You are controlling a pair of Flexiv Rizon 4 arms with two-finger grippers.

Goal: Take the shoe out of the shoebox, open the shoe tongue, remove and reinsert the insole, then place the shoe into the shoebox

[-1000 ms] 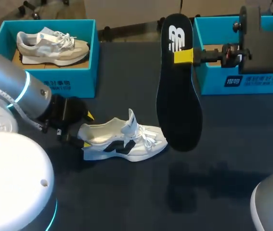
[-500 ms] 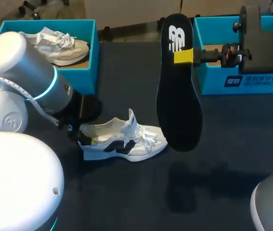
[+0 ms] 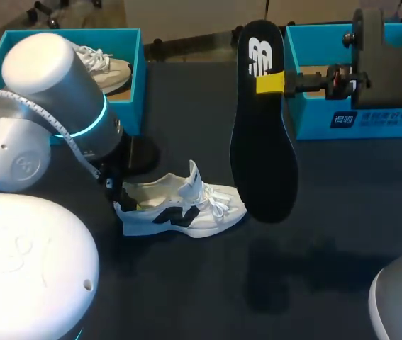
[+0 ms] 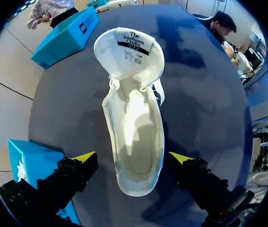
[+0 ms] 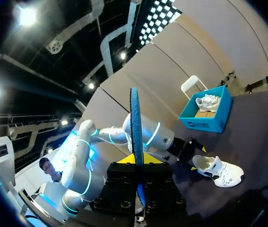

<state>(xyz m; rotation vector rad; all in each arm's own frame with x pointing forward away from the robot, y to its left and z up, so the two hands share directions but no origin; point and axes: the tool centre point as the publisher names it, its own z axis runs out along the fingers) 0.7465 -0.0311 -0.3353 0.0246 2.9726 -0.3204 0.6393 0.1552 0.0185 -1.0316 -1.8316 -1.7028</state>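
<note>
A white shoe (image 3: 183,209) with black side markings lies on its sole on the dark table, toe to the right. From above, the shoe (image 4: 134,99) shows its tongue folded forward and its inside bare. My left gripper (image 4: 133,158) is open, one yellow tip on each side of the heel, with small gaps to the shoe. In the head view the left gripper (image 3: 121,198) is mostly hidden under its arm. My right gripper (image 3: 270,83) is shut on the black insole (image 3: 261,134), which hangs upright above the table. The insole (image 5: 135,123) shows edge-on between the right gripper's (image 5: 137,161) fingers.
A teal shoebox (image 3: 126,85) at the back left holds a beige shoe (image 3: 112,69), partly hidden by my left arm. A second teal shoebox (image 3: 321,117) stands at the back right, behind my right arm. Bare table lies ahead of the white shoe's toe.
My left arm has risen slightly at the shoe's heel, and the gripper still straddles it. The right arm and the insole have not moved.
</note>
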